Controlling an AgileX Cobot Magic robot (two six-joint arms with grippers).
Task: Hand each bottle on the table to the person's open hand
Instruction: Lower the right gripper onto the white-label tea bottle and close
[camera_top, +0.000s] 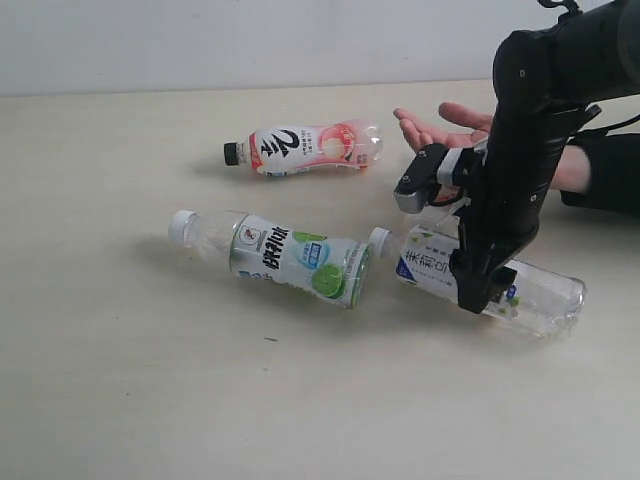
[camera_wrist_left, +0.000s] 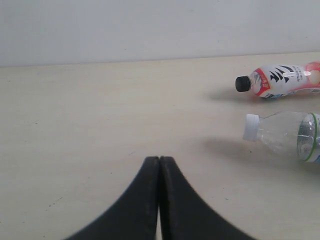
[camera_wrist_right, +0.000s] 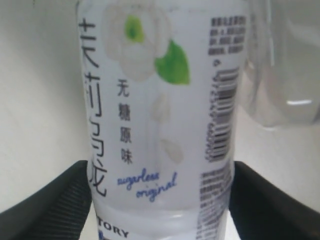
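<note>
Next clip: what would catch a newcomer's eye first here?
The black right gripper straddles a clear plastic bottle with a white label, which lies on the right of the pale beige table. Just beyond it, a person's bare open hand is held palm up. A pink-and-white black-capped bottle and a lime-pictured bottle lie to its left.

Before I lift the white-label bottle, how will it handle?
The bottle looks empty, so probably light. Its thin clear plastic may dent under the fingers. Being round and lying on its side, it could roll if released.
</note>
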